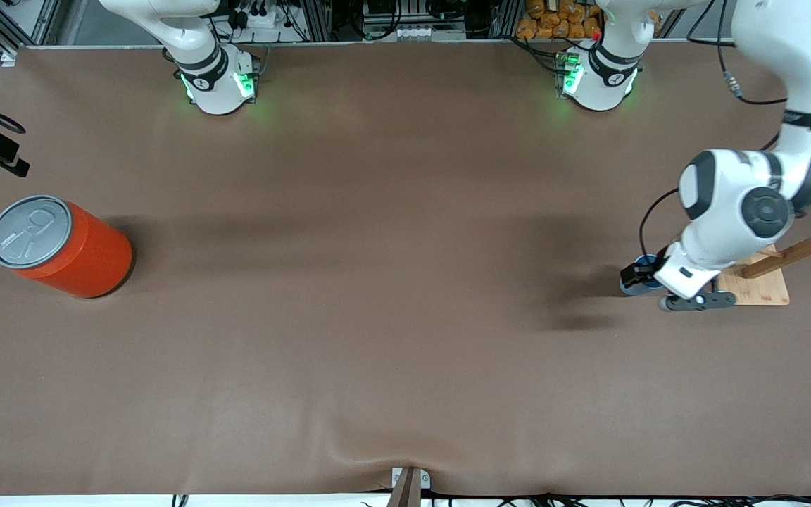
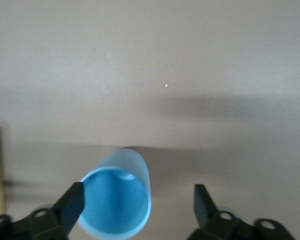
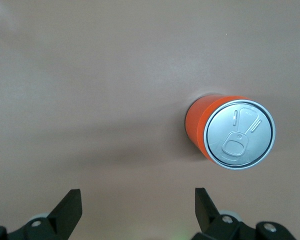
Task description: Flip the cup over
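The light-blue cup [image 2: 117, 200] has its darker blue inside turned toward the left wrist camera. It sits below my left gripper's [image 2: 140, 205] open fingers, apart from both. In the front view the cup [image 1: 626, 287] is mostly hidden under the left gripper [image 1: 641, 282], low over the table at the left arm's end. My right gripper [image 3: 137, 205] is open and empty, high over the table at the right arm's end. It shows at the left edge of the front view.
A big orange can [image 1: 60, 246] with a grey pull-tab lid stands at the right arm's end; it also shows in the right wrist view [image 3: 230, 132]. A wooden peg rack on a board [image 1: 757, 285] stands right beside the left gripper and cup.
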`<control>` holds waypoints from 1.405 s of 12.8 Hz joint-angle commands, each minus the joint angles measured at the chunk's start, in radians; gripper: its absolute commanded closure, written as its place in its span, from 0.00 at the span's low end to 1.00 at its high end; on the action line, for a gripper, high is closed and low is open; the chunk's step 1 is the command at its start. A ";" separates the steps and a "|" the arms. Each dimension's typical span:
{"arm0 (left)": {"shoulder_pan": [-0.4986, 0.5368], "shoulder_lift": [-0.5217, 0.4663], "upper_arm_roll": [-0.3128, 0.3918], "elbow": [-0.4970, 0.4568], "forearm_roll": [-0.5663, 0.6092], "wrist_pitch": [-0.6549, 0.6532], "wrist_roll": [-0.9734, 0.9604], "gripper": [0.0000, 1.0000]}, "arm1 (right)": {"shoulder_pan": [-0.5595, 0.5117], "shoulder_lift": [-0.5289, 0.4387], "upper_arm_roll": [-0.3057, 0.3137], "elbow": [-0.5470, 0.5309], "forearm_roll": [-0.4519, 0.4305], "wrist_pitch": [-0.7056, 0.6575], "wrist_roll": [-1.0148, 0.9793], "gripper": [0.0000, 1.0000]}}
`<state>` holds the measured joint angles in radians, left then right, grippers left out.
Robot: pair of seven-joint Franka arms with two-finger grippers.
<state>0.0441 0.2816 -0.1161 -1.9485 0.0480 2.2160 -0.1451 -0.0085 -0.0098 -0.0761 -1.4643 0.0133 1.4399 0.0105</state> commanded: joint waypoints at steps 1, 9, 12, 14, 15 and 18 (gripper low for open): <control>0.003 -0.032 -0.011 0.179 0.026 -0.256 -0.016 0.00 | 0.005 0.011 0.001 0.024 -0.007 -0.016 0.022 0.00; 0.007 -0.128 -0.013 0.388 0.038 -0.487 0.082 0.00 | 0.004 0.011 0.001 0.022 -0.004 -0.016 0.022 0.00; 0.005 -0.208 -0.023 0.388 0.024 -0.513 0.084 0.00 | 0.004 0.011 0.001 0.021 -0.003 -0.016 0.022 0.00; 0.008 -0.257 -0.028 0.378 -0.009 -0.554 0.069 0.00 | 0.002 0.011 0.001 0.021 -0.001 -0.016 0.022 0.00; 0.011 -0.269 -0.027 0.375 -0.046 -0.568 0.068 0.00 | 0.002 0.011 0.001 0.021 0.000 -0.016 0.022 0.00; 0.013 -0.332 -0.025 0.341 -0.071 -0.616 0.062 0.00 | 0.001 0.011 0.001 0.019 0.000 -0.018 0.020 0.00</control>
<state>0.0495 0.0051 -0.1402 -1.5598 -0.0047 1.6173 -0.0777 -0.0084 -0.0076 -0.0760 -1.4643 0.0137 1.4374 0.0129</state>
